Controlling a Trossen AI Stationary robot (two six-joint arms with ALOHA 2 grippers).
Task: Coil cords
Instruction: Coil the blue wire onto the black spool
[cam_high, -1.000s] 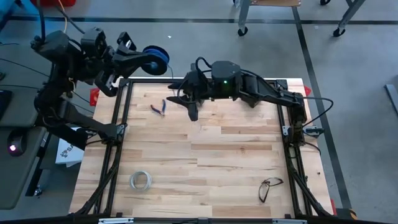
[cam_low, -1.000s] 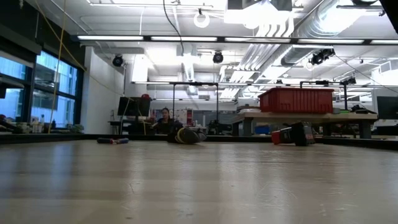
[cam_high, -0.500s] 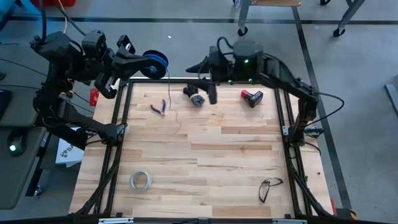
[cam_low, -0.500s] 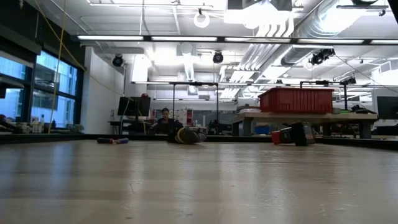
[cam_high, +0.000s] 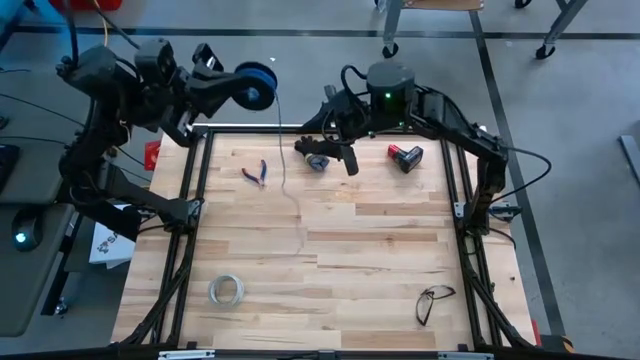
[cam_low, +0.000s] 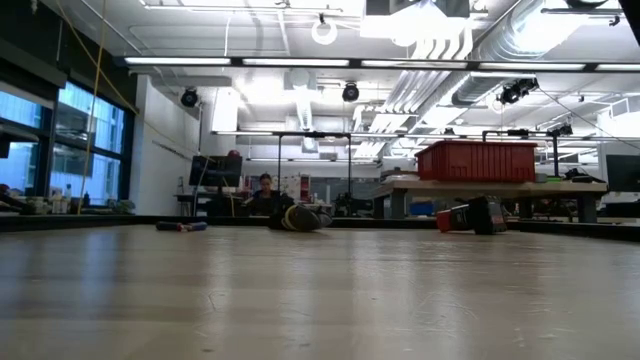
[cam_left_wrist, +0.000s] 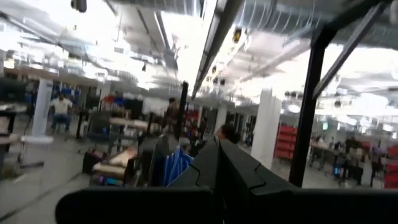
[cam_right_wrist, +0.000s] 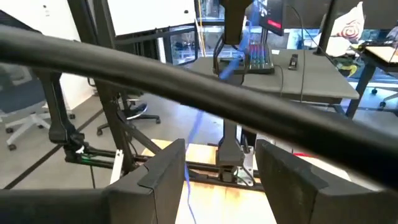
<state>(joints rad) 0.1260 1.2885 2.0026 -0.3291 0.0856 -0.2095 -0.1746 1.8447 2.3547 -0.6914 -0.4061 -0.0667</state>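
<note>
The cords are one thin bluish wire and its dark blue spool. My left gripper carries the spool in the air beyond the table's far left corner, shut. The wire hangs from the spool to the table, and its lower stretch lies slack on the wood. My right gripper stands open above the far edge, pointing toward the table's left at the hanging wire, which shows beyond its fingers; it touches nothing. The low view shows neither gripper. My left gripper is shut with the spool at its fingers' free end, lifted clear of the table. The fingers come at it about level from the table's left side. Which part of the spool they have is hidden by the fingers themselves.
At the far side lie small pliers, a round dark object and a red-and-black tool. A whitish tape ring lies near the front left and a pair of glasses near the front right. A black frame borders the table.
My right gripper has drawn back from over the table toward the far edge and the right, staying open, and has uncovered the round object and the red tool. The wire now hangs from the spool, with more of it lying on the wood.
</note>
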